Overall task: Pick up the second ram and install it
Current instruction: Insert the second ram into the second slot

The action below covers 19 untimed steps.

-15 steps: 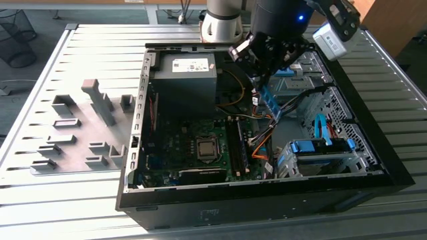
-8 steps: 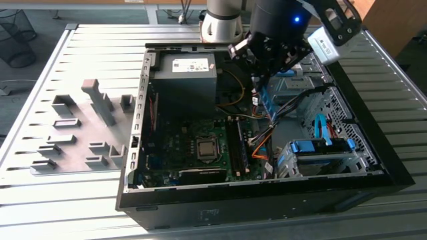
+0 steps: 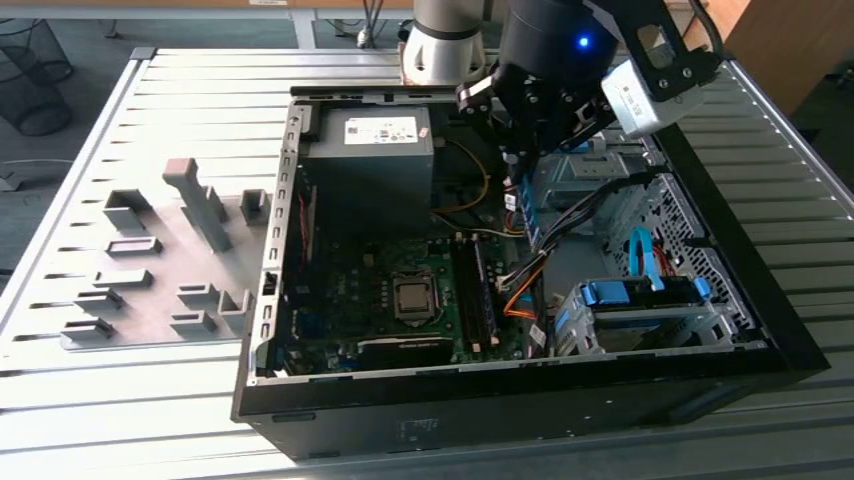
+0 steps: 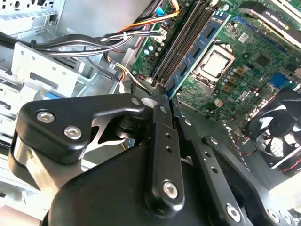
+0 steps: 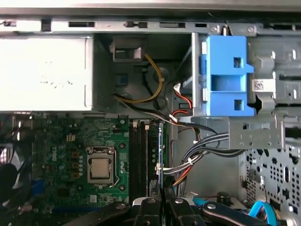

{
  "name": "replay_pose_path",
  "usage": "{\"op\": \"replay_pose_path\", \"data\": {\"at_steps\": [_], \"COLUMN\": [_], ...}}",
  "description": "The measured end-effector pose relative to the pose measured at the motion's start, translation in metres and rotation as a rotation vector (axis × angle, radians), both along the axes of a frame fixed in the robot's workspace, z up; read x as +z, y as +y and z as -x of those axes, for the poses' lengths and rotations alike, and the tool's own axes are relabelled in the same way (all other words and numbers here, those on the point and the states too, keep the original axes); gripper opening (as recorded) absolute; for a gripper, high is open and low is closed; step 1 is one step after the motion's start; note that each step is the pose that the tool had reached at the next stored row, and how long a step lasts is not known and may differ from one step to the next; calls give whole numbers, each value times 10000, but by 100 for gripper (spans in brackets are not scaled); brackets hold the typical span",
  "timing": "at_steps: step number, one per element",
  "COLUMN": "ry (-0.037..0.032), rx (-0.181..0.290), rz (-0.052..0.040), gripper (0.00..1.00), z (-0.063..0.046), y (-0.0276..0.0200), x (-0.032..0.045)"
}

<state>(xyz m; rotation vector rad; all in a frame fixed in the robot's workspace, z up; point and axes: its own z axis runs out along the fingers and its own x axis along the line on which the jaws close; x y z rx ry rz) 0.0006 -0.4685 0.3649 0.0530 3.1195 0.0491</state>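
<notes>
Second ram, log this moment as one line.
gripper | shut on second ram | held edge-on above motherboard, near memory slots | not seated

Second ram [image 5: 162,155] is blue, tool [image 5: 162,203] black, bracket [image 5: 225,75] blue.

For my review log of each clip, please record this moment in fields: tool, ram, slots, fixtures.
tool: the tool is shut on the second ram, inside the open computer case
second ram: held on edge above the motherboard, not yet seated
memory slots: the long black memory slots run beside the CPU socket; the ram is apart from them
fixtures: grey fixture blocks sit on the table outside the case, at the exterior view's left
</notes>
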Motion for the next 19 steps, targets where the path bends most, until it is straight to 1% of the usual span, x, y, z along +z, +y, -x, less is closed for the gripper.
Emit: {"op": "replay_pose_path", "data": {"at_steps": [5,7,19], "ry": [-1,-2,4], "rx": [-20,-20,-15], "rz": [0,-5,13], "gripper": [14,14,14], "z": [0,0,0], "y": [0,0,0], "x": [-2,-18,-227]}}
